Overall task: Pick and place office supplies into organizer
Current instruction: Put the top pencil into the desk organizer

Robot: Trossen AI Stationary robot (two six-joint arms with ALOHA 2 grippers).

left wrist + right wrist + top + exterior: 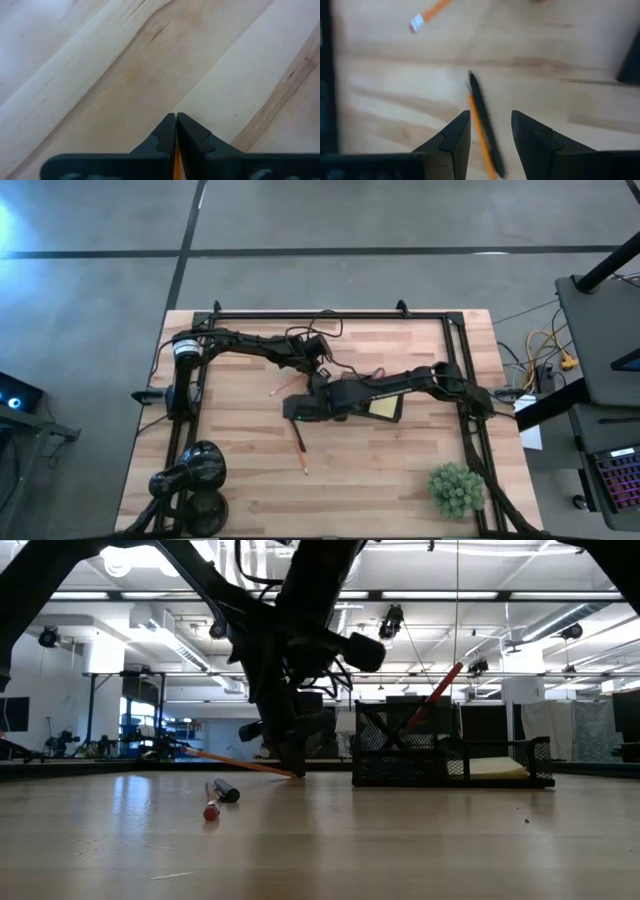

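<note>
The left gripper (176, 131) has its jaws clamped on an orange pencil (283, 387), one end of which lies on the worktop (400, 470) near the organizer (450, 755). The right gripper (490, 131) hangs with jaws apart over a dark pen (485, 125) and a second orange pencil (479, 135) lying side by side. In the organizer, a red-handled tool (434, 695) leans upright and a yellowish note pad (495, 768) lies flat

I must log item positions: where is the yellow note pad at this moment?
In the high view, the yellow note pad lies near the table's centre, under the right arm; the low view shows it in the right compartment of the organizer.
</note>
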